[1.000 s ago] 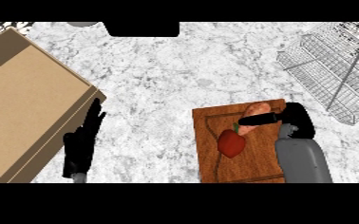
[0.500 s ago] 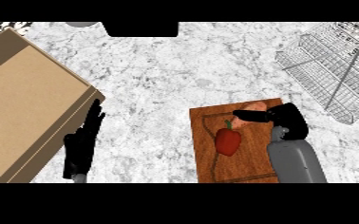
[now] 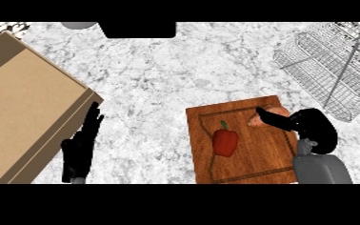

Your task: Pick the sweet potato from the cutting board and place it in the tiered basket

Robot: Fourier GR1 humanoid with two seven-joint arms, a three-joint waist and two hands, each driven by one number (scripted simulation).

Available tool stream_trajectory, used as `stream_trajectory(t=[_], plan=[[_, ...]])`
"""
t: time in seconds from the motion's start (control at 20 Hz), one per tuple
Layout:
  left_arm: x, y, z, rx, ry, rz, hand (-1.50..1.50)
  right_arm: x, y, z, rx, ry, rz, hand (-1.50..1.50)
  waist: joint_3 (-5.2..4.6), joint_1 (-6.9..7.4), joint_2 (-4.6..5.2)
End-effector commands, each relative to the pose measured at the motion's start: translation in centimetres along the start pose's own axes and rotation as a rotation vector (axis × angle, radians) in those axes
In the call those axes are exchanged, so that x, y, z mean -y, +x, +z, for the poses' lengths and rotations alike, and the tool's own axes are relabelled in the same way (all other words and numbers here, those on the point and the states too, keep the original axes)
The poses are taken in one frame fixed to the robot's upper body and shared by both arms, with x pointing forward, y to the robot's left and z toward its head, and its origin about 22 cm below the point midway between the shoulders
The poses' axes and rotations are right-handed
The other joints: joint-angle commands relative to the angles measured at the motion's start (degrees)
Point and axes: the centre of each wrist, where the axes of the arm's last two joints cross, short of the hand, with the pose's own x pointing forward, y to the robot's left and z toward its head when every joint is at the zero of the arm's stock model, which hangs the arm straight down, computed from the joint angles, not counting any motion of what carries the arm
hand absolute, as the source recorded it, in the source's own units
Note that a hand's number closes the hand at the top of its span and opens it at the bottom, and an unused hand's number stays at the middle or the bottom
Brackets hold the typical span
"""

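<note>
Fingers (image 3: 275,119) of my right hand (image 3: 309,127) are stretched out to the view's left, lying across the orange-brown, oblong sweet potato (image 3: 268,116) at the far right corner of the brown wooden cutting board (image 3: 204,171). They look mostly straight, w/ the black fingers laid over the tuber's near side — I can't tell if a thumb is curled under it, so whether it's actually gripped is unclear from this angle. Sweet potato is on the board, partly hidden by the hand, only its upper and left parts showing.

R forearm (image 3: 320,169), grey, comes up from the lower edge at the board's right side.

Red bell pepper w/ a green stem (image 3: 225,140) lies near the board's middle, inside the groove line, just to the left of the sweet potato and apart from it; hand isn't touching it.

Grey wire tiered basket (image 3: 327,66) sits at the upper right on the white marbled stone counter (image 3: 162,86), beyond the board's far right corner and apart from the hand.

Left hand (image 3: 81,145) shows at lower left — open, fingers straight and pointing away from me, resting beside the edge of a large tan cardboard-coloured box (image 3: 32,109) that fills the left side. It holds nothing.

Along the top edge: a dark rectangular object (image 3: 137,28) and, to its left, part of a pale grey round thing (image 3: 77,25) — can't tell what either is.
</note>
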Motion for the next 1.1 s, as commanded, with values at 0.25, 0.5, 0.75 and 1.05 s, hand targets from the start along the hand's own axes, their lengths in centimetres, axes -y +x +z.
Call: stream_trajectory(t=[0.25, 0.5, 0.75, 1.05], plan=[[0.0, -1.5, 0.5, -0.099, 0.046, -0.009, 0.00, 11.5, -9.3, 0.3, 0.174, -0.162, -0.125, 1.50, -0.27, -2.14, 0.34], [-1.8, 0.3, 0.6, -0.094, 0.032, -0.015, 0.00, 17.0, -9.2, 4.4, 0.215, -0.325, -0.390, 1.50, -0.25, -1.31, 0.11], [-2.3, -0.9, 1.4, -0.097, 0.009, -0.006, 0.00, 21.6, -11.1, 9.2, 0.303, -0.531, -0.371, 1.50, -0.24, -0.67, 0.37], [-0.2, -0.1, -0.2, -0.068, -0.005, -0.024, 0.00, 27.5, -9.6, 13.2, 0.304, -0.610, -0.336, 1.50, -0.32, 0.48, 0.80]])
